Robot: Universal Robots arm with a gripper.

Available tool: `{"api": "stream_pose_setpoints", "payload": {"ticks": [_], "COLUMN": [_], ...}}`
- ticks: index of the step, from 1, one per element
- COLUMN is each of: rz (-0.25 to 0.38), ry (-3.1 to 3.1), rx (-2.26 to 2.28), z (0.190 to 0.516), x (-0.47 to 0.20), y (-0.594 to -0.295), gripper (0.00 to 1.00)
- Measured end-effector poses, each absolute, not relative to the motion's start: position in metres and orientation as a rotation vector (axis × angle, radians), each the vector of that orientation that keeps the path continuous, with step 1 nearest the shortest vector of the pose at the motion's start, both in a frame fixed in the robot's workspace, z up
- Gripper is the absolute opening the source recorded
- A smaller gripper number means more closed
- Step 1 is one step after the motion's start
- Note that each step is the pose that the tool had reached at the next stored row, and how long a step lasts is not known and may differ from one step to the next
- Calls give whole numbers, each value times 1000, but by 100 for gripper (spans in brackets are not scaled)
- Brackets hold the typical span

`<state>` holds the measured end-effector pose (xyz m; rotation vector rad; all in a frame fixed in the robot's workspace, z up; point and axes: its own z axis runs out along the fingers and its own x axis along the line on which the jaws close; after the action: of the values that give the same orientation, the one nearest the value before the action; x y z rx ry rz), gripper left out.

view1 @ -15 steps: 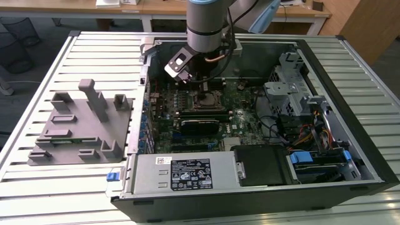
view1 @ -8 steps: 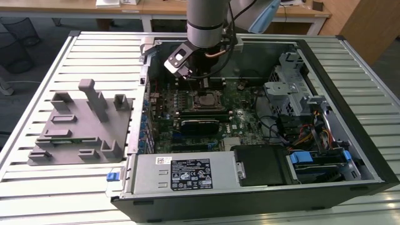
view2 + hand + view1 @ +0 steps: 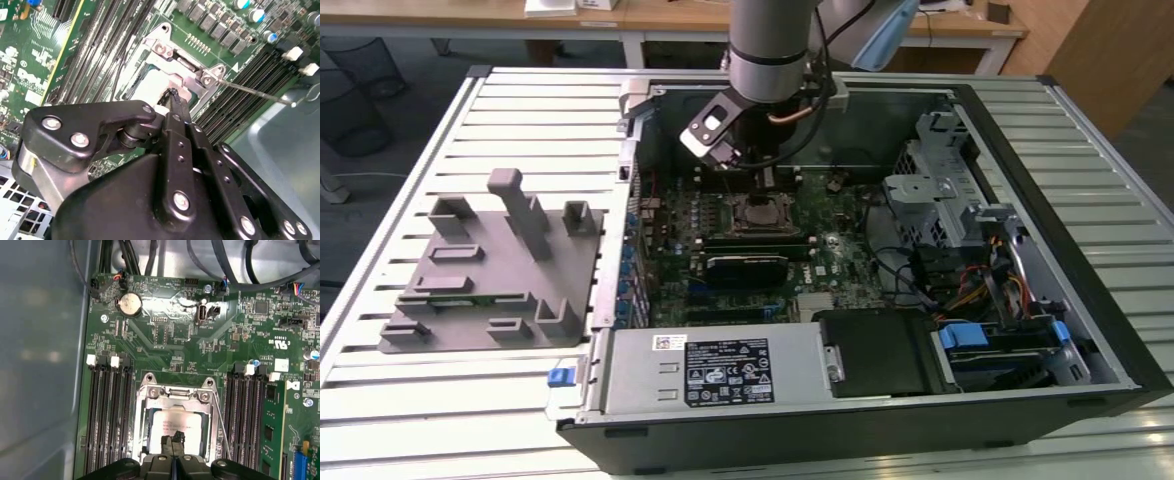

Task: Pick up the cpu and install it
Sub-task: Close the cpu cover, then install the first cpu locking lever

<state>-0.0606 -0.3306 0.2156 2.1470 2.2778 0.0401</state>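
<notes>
The cpu [image 3: 176, 426] is lying flat inside the socket frame [image 3: 174, 390] on the motherboard [image 3: 165, 340], silver top plate facing up, w/ the metal load plate framing it on all sides; in the second wrist view the cpu [image 3: 150, 90] is being seen as a pale patch just past the fingertips. The gripper [image 3: 173, 444] is being held directly over the cpu, fingers [image 3: 167, 444] pressed together w/ no visible gap between them, tips sitting at or just above the chip's top plate; actual contact cannot be told. Nothing is being gripped between the fingers. In the second wrist view the gripper [image 3: 174, 100] is being shown from behind, black linkage and screws in front. A thin metal lever [image 3: 222, 432] is running along one side of the socket frame, lying apart from it at an angle. Black memory slots [image 3: 107, 415] are flanking the socket on both sides, and a coin battery [image 3: 129, 304] is sitting further along the board. In the exterior view the arm [image 3: 774, 50] is reaching down into the open pc case [image 3: 881, 400], gripper [image 3: 758, 172] just above the socket [image 3: 761, 212]. A grey tray w/ upright blocks [image 3: 494, 270] is resting on the slatted table [image 3: 400, 380] at the exterior view's left, beside the case.
</notes>
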Motion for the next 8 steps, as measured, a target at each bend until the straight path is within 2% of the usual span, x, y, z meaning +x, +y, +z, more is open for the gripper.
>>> {"api": "stream_pose_setpoints", "payload": {"ticks": [8], "rz": [40], "ry": [2278], "rx": [2147], "z": [216], "x": [-58], "y": [-331], "gripper": [11]}}
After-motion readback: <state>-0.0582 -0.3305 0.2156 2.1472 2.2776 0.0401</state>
